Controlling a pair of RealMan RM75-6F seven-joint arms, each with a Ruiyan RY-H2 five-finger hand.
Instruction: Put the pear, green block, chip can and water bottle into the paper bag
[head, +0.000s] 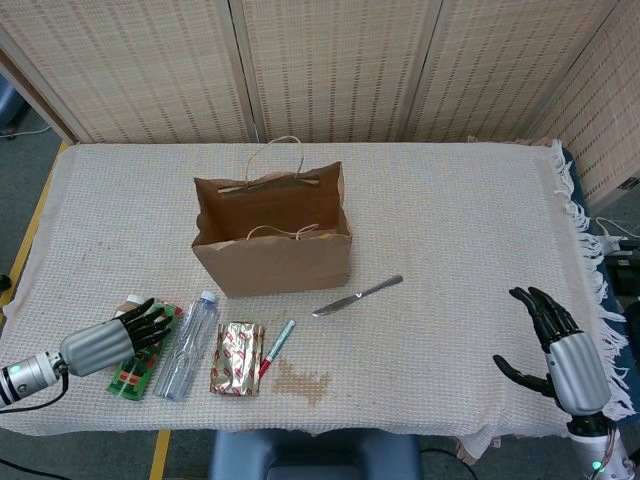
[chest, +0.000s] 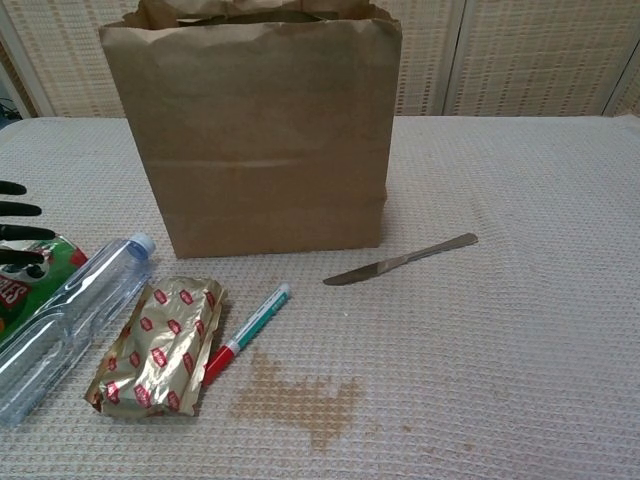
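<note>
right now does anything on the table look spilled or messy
Yes. A brown stain marks the white tablecloth at the front, just past the tip of the marker; it looks like a dried spill. The gold snack packet beside it is crumpled. The paper bag stands upright.

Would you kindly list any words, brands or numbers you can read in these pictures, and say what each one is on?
Chip can: white lettering on a red band beside a moustached face logo; it runs off the frame edge and cannot be read.
Gold foil packet: repeated small red labels, too small to read.
Water bottle: no label visible.
Marker, knife and paper bag: no text visible.
</note>
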